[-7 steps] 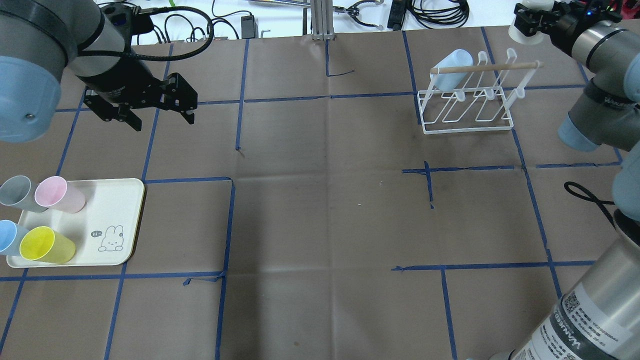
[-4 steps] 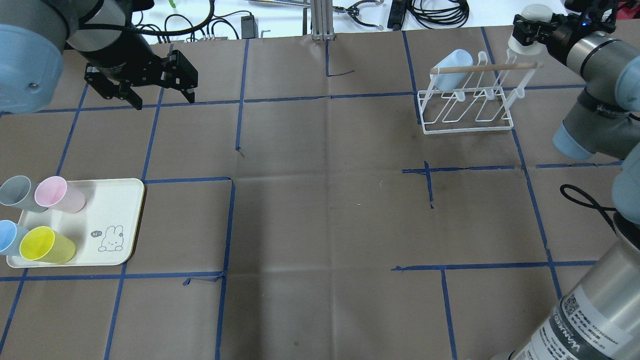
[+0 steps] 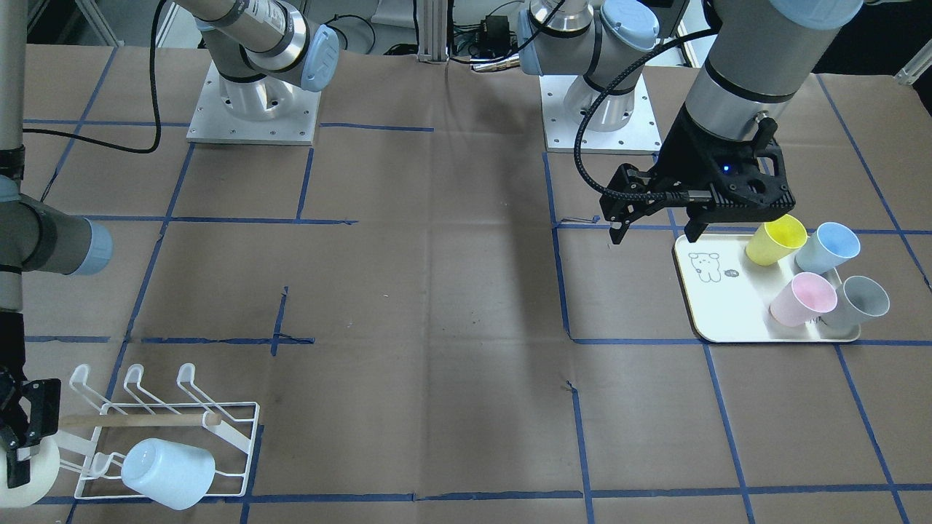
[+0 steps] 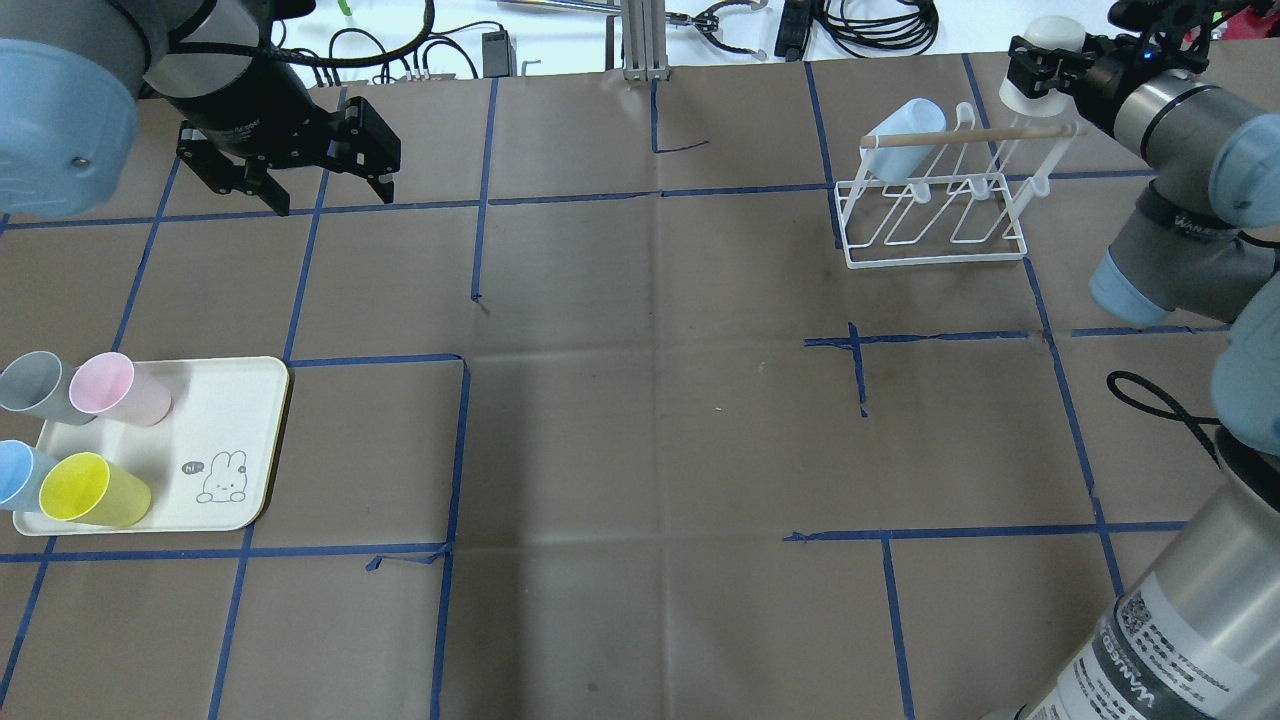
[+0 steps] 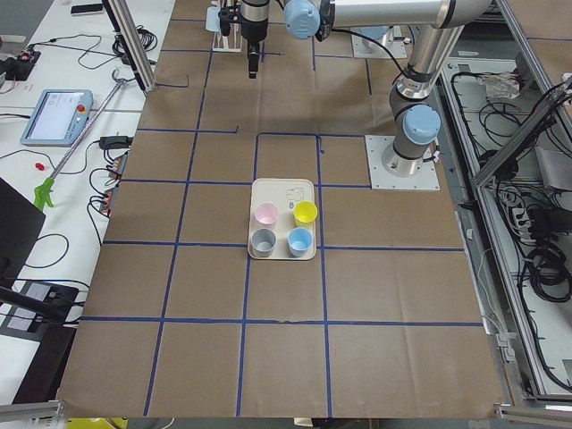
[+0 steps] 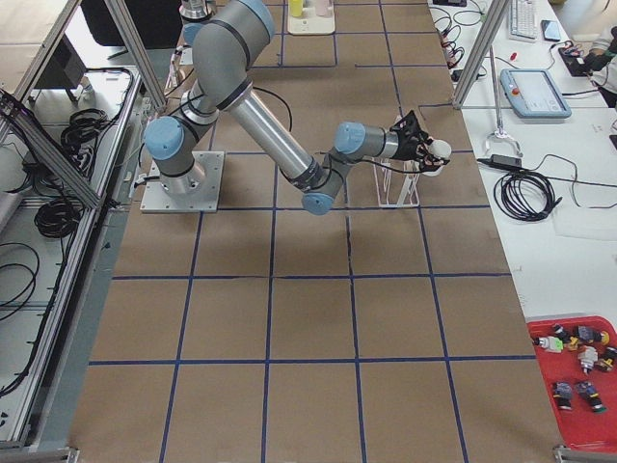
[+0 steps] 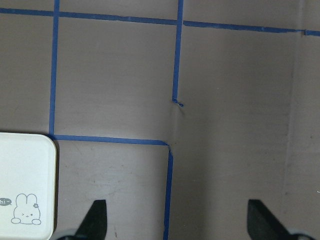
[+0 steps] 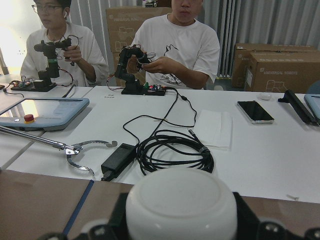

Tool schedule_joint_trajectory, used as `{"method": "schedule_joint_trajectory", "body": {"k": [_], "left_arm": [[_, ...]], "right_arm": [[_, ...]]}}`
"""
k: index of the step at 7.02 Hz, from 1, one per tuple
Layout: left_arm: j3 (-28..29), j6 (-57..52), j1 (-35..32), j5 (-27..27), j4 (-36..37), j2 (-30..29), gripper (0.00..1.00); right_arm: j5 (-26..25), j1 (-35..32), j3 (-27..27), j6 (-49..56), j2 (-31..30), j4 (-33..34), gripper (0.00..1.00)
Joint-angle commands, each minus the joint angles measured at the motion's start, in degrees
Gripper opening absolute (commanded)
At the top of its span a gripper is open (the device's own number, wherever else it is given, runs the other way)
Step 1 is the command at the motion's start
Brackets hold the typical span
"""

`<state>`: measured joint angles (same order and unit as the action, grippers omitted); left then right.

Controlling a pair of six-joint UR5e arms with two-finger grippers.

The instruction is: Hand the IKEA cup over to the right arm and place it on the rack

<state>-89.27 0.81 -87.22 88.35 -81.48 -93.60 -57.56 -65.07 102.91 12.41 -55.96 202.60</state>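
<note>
Right gripper [image 4: 1040, 68] clamped the white cup [image 4: 1045, 35] just beside the rack [image 4: 970, 136]; left gripper [image 4: 332, 203] hung wide open, empty. Next it needed the mouth squared over a free prong [image 4: 1022, 104].

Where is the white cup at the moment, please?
In the overhead view the white cup is at the far right, clamped in the right gripper, close beside the right end of the rack.

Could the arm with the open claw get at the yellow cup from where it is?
Probably yes. The left gripper is open and empty, hovering beyond the tray, and nothing stands over the yellow cup. The blue cup close beside it leaves little room, though.
</note>
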Motion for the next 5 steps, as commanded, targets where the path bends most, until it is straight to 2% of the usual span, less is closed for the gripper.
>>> {"method": "schedule_joint_trajectory", "body": {"k": [1, 5], "left_arm": [[-0.38, 0.07, -0.84, 0.59, 0.01, -0.01, 1.0], [-0.99, -0.11, -1.37, 1.82, 0.45, -0.18, 1.0]], "right_arm": [[-0.19, -0.06, 0.27, -0.1, 0.15, 0.34, 0.17], [-0.1, -0.06, 0.62, -0.19, 1.37, 0.42, 0.17]]}}
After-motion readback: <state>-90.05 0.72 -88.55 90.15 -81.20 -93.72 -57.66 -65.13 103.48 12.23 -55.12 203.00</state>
